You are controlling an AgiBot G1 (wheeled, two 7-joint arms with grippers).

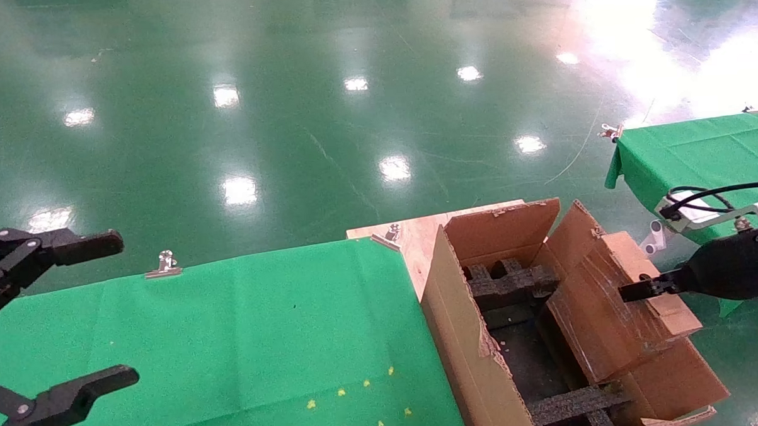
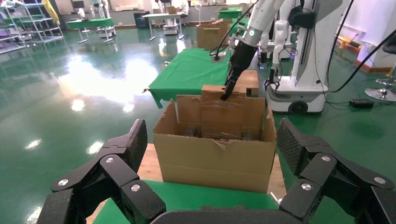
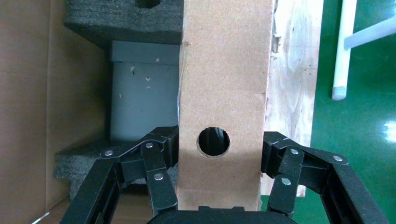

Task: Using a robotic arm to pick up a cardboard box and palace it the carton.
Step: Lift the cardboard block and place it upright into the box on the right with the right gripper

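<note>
Both end effectors are matte black claws built from jointed link bars pinned with small silver screws. The left end effector point(image 2: 212, 154) has stippled, grippy pads point(image 2: 290, 144). The right end effector point(image 1: 634, 290) sits on a glossy white arm point(image 2: 264, 14) with a teal ring light, a silver camera block and looped black cable point(image 1: 712, 194).

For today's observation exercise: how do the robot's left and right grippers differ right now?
The left gripper is open and empty, while the right gripper is shut on the cardboard box, its fingers pressing the box's two broad faces. The left gripper hangs over the green table; the right gripper holds its box tilted over the open carton. Both have black claw fingers.
</note>
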